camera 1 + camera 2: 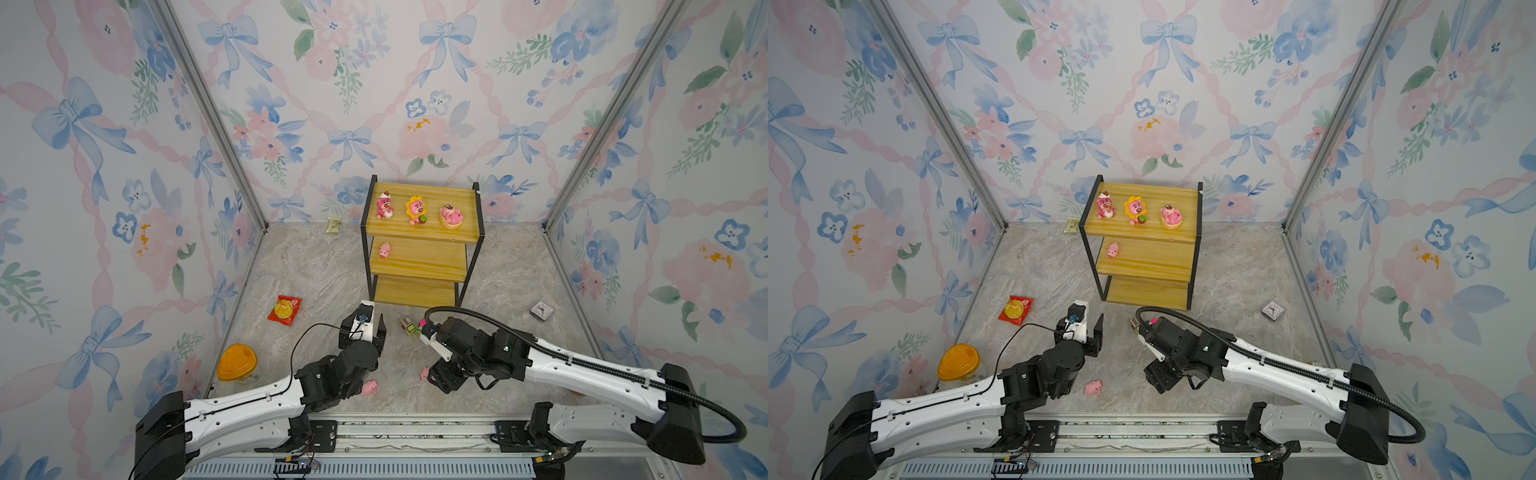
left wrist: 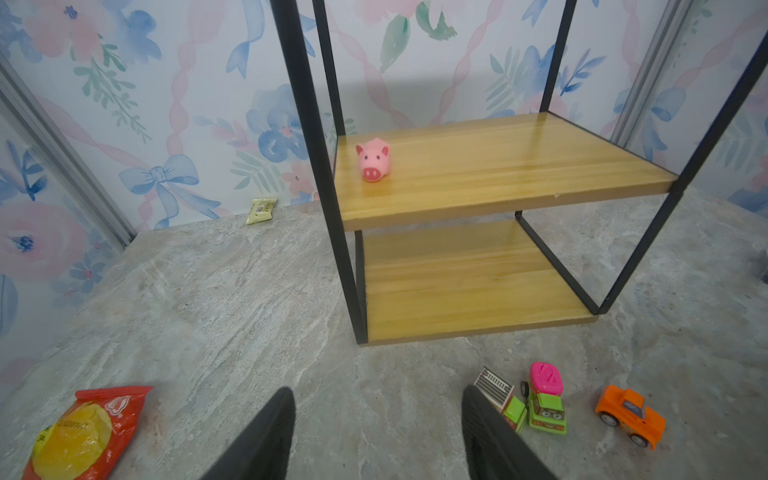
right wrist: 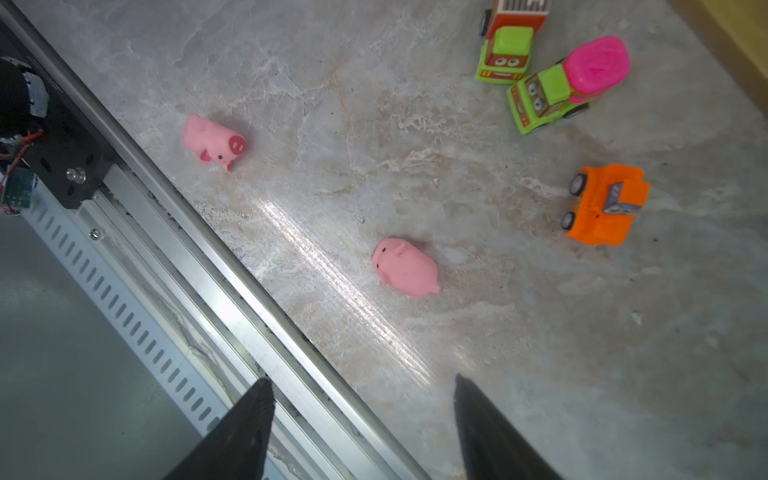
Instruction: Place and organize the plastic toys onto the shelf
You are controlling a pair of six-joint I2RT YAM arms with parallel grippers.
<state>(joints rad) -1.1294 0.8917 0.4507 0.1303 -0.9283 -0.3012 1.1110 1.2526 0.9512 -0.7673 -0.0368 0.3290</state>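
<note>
Lying ahead of the right tool (image 3: 361, 384) is a pink pig (image 3: 405, 268).

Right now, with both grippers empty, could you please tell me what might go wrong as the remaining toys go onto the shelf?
The grey-green car and pink-green car stand right beside each other, so jaws closing on one could shove the other.
One floor pig lies close to the front rail; a nudge may wedge it there.
An arm reaching between the thin black posts of the shelf might knock the pig on the middle board.
</note>
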